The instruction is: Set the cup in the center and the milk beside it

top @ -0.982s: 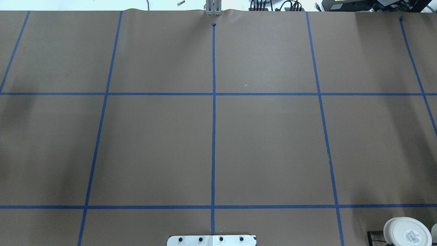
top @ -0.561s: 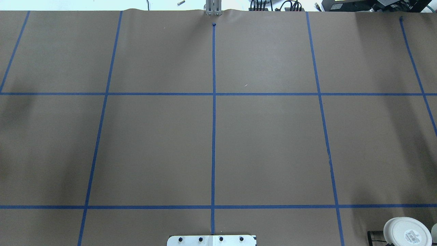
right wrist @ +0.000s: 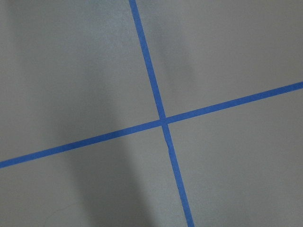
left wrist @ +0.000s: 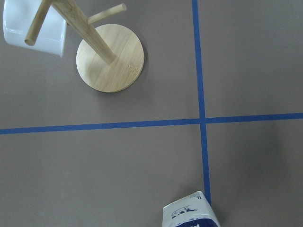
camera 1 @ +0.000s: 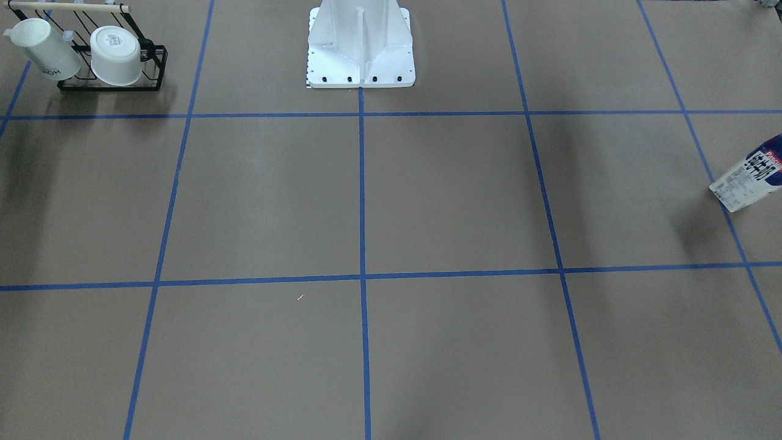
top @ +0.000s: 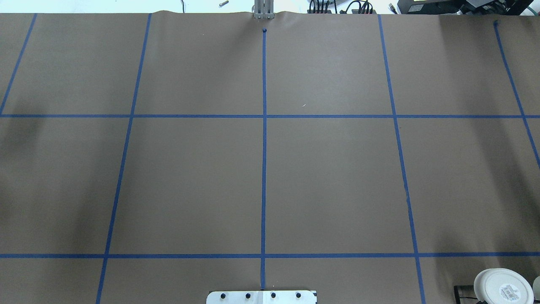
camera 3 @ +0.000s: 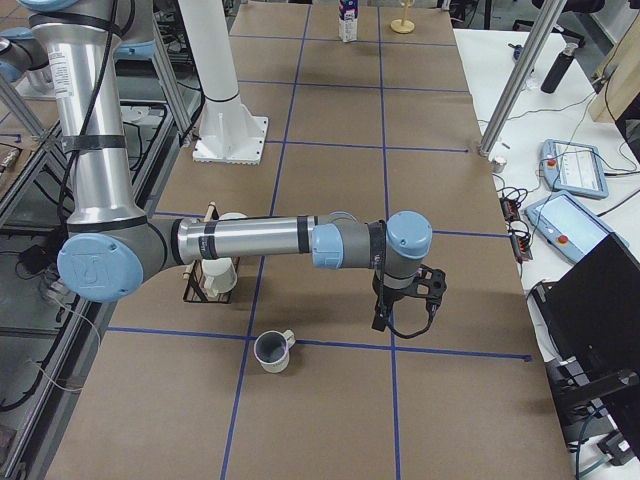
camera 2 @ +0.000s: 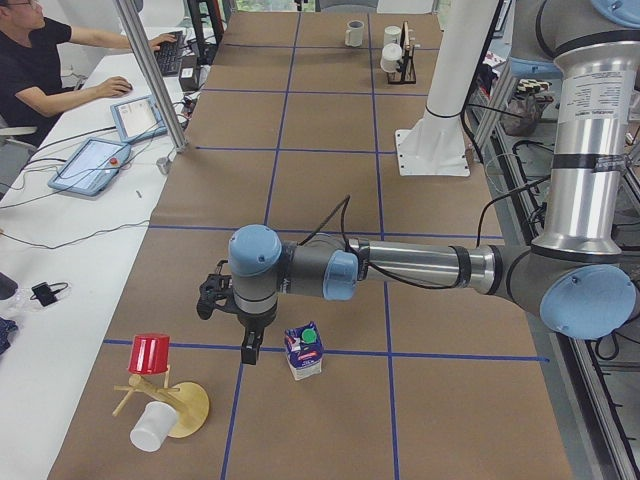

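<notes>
Writing, milk: the milk has a red banner whose white lettering is cut by the picture's edge, so only "Pasc" is legible. The dark print on its side panel is too small to read.
Writing, rack: a lettered cup shows dark capitals that are inverted and not safely legible. The tub beside it bears a small printed label on its bottom.
Mug tree: wooden, at the worktop's end on the robot's left. It carries a red cup and a white cup.
Left gripper: points down just beside the milk, on the operator's side and apart from it. It shows in the side view only, so I cannot tell how its jaws stand.
Milk, position: upright with the green cap on top, close to a crossing of blue tape, near the mug tree and well apart from the centre.
Base: a white pedestal bolted at the worktop's robot-side edge.
Right gripper: hangs over the worktop near a tape line. It shows from the side only, so I cannot tell how its jaws stand.
Cup: upright on the worktop at the robot's right end, dark inside, handle towards the gripper and apart from it.
Rack: black wire, near the cup, under the right arm.
</notes>
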`<state>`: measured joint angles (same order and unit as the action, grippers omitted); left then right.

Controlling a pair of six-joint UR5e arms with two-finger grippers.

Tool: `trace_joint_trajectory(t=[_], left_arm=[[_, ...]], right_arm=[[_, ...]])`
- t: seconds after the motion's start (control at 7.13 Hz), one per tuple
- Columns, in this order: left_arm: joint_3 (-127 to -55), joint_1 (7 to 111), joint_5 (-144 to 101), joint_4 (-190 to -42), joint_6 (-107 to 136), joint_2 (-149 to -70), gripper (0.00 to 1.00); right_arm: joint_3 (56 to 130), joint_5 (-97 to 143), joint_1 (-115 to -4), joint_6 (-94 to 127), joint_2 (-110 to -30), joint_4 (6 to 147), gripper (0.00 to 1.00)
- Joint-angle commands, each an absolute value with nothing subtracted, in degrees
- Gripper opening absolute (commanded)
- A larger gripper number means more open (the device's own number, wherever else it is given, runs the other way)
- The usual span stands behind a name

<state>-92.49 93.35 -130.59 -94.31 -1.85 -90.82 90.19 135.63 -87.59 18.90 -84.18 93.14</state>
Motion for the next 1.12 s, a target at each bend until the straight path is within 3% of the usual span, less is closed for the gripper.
trace_joint_trajectory(t=[0.0, 0.14, 0.42, 0.7, 0.98], left_arm=[[-92.20, 93.34, -130.60, -95.19, -1.76, -90.62, 0.98], [-92.20, 93.34, -130.43, -95.27, -1.93, -90.70, 0.98], [-89.21, 93.25, -130.61, -97.36, -1.76, -90.44, 0.98], [-88.60, 93.25, -130.69, -101.50, -1.58, -89.04, 0.98], [-88.68, 93.16, -130.69, -101.51, -1.58, -89.12, 0.98]], right_arm=[[88.00, 137.97, -87.54, 18.99, -84.38, 92.91, 1.00], [88.76, 138.16, -87.54, 18.29, -86.72, 91.86, 1.00], [92.70, 137.82, -87.63, 12.87, -97.67, 76.81, 1.00], [97.62, 138.78, -88.07, 7.69, -106.48, 74.80, 1.00], [97.56, 139.83, -87.98, -1.39, -111.51, 75.14, 1.00]])
